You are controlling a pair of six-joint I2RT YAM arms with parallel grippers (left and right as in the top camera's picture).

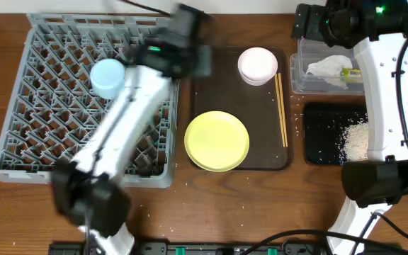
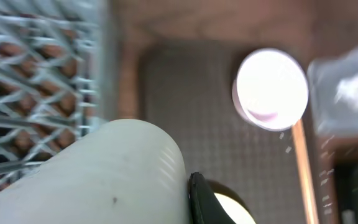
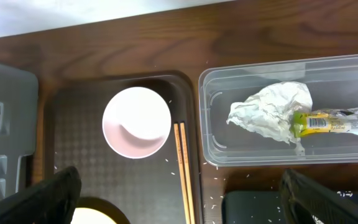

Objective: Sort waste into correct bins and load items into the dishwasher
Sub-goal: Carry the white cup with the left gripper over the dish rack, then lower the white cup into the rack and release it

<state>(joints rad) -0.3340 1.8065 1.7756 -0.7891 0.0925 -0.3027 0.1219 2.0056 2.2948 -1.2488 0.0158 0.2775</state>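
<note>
As tissue [image 3: 269, 112] lies in tub [image 3: 205, 118], blue bowl [image 1: 108, 78] apparently rests on rack [image 1: 41, 92].

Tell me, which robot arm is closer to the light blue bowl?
Left. The left arm reaches beside the light blue bowl in the grey rack; the right arm is far off, above the clear tub.

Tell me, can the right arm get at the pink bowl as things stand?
Probably yes: the pink bowl sits uncovered on the brown tray, chopsticks beside it, and the right arm hangs close by.
</note>
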